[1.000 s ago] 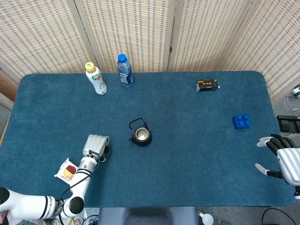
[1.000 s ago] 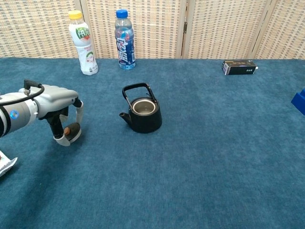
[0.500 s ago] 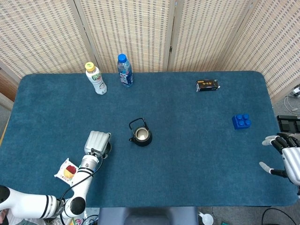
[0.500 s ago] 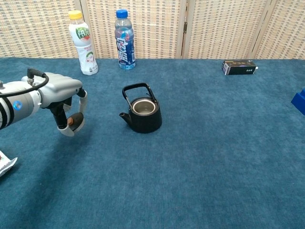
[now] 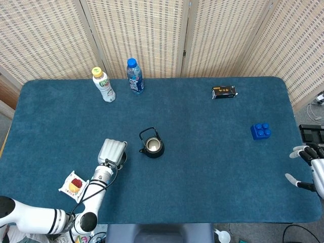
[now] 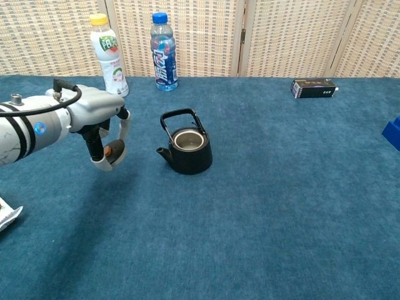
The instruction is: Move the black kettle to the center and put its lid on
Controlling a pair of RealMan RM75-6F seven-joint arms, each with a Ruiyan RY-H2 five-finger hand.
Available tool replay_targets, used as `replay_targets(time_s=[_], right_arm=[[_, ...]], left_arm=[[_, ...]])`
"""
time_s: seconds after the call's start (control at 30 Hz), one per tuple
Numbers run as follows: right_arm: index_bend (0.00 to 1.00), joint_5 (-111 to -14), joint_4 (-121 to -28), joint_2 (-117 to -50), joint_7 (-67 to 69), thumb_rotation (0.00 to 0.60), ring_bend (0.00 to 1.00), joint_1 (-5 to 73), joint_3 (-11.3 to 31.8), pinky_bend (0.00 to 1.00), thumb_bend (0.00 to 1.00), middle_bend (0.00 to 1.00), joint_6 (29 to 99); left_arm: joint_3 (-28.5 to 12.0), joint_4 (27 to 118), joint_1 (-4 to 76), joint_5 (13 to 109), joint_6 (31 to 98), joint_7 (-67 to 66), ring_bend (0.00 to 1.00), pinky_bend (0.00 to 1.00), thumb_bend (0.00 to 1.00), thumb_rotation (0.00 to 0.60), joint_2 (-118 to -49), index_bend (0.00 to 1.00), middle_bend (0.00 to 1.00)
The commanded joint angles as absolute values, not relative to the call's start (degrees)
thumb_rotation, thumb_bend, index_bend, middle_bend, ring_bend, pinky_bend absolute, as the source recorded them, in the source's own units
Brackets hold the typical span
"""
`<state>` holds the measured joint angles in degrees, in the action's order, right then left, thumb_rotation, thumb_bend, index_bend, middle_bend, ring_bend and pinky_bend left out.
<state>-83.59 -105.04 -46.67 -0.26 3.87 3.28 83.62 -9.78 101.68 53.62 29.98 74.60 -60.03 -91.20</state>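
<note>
At nine o'clock of the open black kettle (image 6: 186,150), our left hand (image 6: 106,134) grips the lid (image 6: 110,150) aloft; at the table's three o'clock edge, our right hand (image 5: 310,169) shows fingers apart.

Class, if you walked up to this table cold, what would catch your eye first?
The black kettle stands open at the middle of the blue table. Just to its left, the left hand holds the lid above the cloth. Two bottles stand at the far edge.
</note>
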Motion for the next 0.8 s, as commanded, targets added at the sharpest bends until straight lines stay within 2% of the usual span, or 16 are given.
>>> replay_targets(time_s=[0.03, 0.8], right_arm=[[0.42, -83.58, -105.09, -46.59, -0.24, 0.6, 0.19, 3.7, 3.31, 0.19, 0.17, 0.32, 83.82], [0.43, -83.59, -104.66, -45.46, 2.4, 0.6, 0.19, 2.86, 3.69, 0.19, 0.17, 0.33, 84.55]], left_arm=[[-10.06, 101.82, 54.05, 29.87, 74.63, -60.39, 0.67, 0.72, 0.04, 0.6, -91.43, 0.45, 0.95], [-13.31, 102.87, 59.11, 28.56, 76.62, -64.83, 0.67, 0.72, 0.04, 0.6, -93.71, 0.46, 0.95]])
